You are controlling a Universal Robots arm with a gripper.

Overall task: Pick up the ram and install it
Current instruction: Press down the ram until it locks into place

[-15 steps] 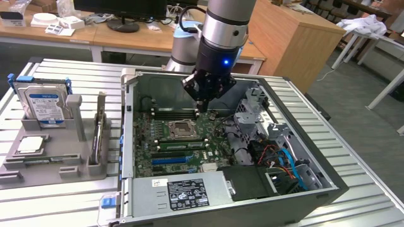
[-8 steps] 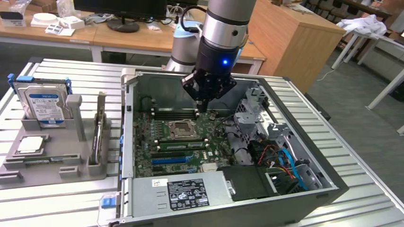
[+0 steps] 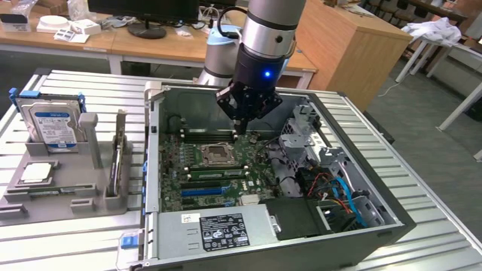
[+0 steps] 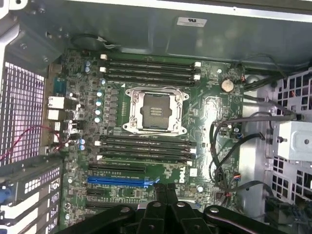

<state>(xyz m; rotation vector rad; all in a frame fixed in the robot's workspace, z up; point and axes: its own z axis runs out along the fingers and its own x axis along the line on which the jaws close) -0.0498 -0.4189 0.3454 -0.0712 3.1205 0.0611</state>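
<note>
Green and slim, the ram (image 3: 45, 192), as best you could make it out, lay flat in the grey tray (image 3: 68, 206) outside the computer case (image 3: 384, 212), near the tray's front edge. It was well apart from your gripper (image 3: 238, 131), off toward the exterior view's left. Its long axis ran nearly across that view, roughly in line with the memory slots (image 4: 148, 70) on the motherboard (image 4: 209, 105).

Your gripper hung over the open case, above the slots beside the CPU socket (image 3: 214, 153). Its fingers were pressed together and gripped nothing. I judge the pick-up had not been made, since the stick sat untouched in its holder.

You had one arm, so any reach fell to that one claw.

By count:
- One ram stick was on the tray.
- One hard drive (image 3: 49, 121) stood upright.
- One expansion card (image 3: 118, 152) stood on edge.
- One small square chip (image 3: 36, 172) lay flat.

On the board, the wrist view gave you one socket. It also showed eight slots in two banks of four, seemingly not all empty, though I couldn't be certain.
</note>
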